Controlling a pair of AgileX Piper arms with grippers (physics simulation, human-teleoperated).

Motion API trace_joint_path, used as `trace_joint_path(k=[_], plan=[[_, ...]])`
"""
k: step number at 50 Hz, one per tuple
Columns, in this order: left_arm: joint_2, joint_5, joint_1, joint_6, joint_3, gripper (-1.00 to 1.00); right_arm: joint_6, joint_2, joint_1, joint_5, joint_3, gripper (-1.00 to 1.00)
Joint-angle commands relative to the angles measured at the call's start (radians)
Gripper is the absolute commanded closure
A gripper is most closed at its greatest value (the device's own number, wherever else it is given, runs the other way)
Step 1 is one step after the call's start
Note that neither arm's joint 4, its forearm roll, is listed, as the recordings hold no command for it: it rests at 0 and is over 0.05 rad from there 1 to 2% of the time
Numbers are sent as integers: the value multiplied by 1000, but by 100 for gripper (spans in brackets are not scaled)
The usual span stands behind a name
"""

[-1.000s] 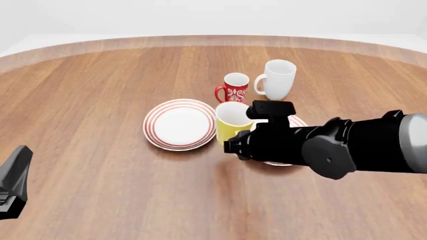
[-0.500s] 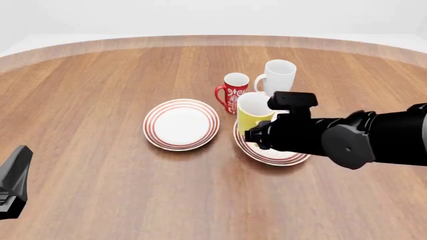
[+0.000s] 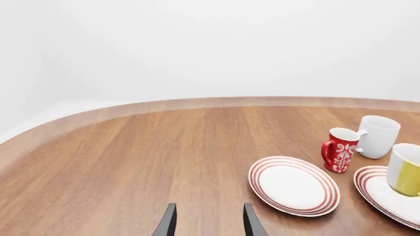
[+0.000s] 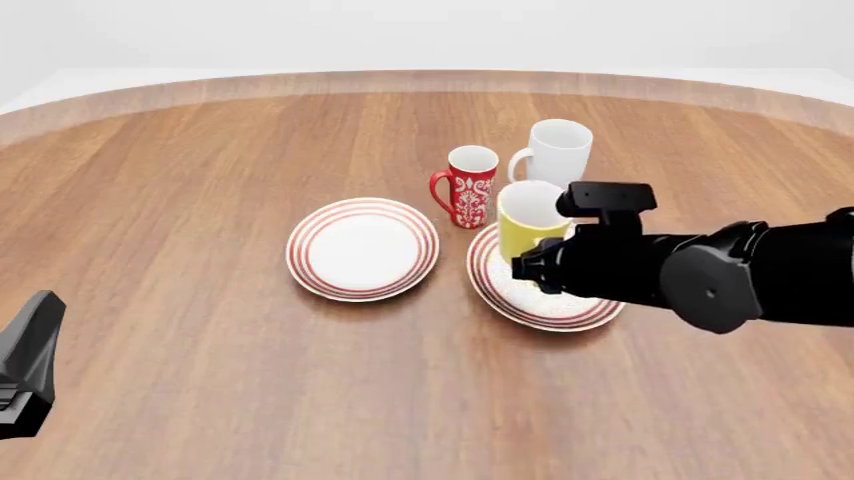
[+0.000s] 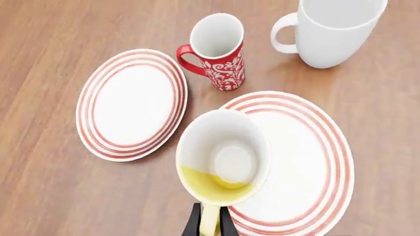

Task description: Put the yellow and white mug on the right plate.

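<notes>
The yellow and white mug [image 4: 523,226] is upright over the left part of the right plate [image 4: 539,309], a white plate with red rim rings. I cannot tell whether its base touches the plate. My right gripper [image 5: 208,223] is shut on the mug's yellow handle, with the mug [image 5: 223,160] right in front of it and the plate [image 5: 315,147] below. The front view shows the black right arm [image 4: 694,275] covering the mug's near side. My left gripper [image 3: 208,223] is open and holds nothing, far to the left of the mug [image 3: 408,169] and plate [image 3: 377,189].
A red patterned mug [image 4: 469,186] and an all-white mug [image 4: 558,157] stand just behind the right plate. The twin plate [image 4: 363,248] lies to its left, nearly touching it. The left arm [image 4: 27,365] stays at the near left edge of the wooden table.
My right gripper has carried the yellow mug to the right and slightly farther away, from the gap between the two plates to over the right plate. The left arm has not moved.
</notes>
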Motion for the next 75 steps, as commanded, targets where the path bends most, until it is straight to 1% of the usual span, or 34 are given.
trace_joint_path(k=[1, 10, 11, 13, 18, 20, 22, 23, 30, 44, 50, 62, 71, 72, 75], plan=[[0, 0, 0, 0, 0, -100, -24, -9, -46, -12, 8, 100], [0, 0, 0, 0, 0, -100, -29, -5, -63, -24, 13, 100], [0, 0, 0, 0, 0, -100, -30, -16, -66, -7, 6, 100], [0, 0, 0, 0, 0, -100, -28, 1, -71, -34, 17, 100], [0, 0, 0, 0, 0, -100, -29, 18, -77, -53, 21, 100], [0, 0, 0, 0, 0, -100, -30, 27, -78, -58, 22, 100], [0, 0, 0, 0, 0, -100, -30, 19, -82, -45, 14, 100], [0, 0, 0, 0, 0, -100, -28, 40, -82, -72, 22, 100], [0, 0, 0, 0, 0, -100, -25, 69, -88, -104, 27, 100], [0, 0, 0, 0, 0, -100, -31, 111, -101, -144, 26, 100], [0, 0, 0, 0, 0, -100, -37, 137, -106, -147, 3, 100], [0, 0, 0, 0, 0, -100, -26, 180, -107, -191, 13, 100], [0, 0, 0, 0, 0, -100, -18, 191, -102, -199, 16, 100], [0, 0, 0, 0, 0, -100, -21, 184, -105, -192, 16, -100], [0, 0, 0, 0, 0, -100, -22, 178, -104, -186, 17, -100]])
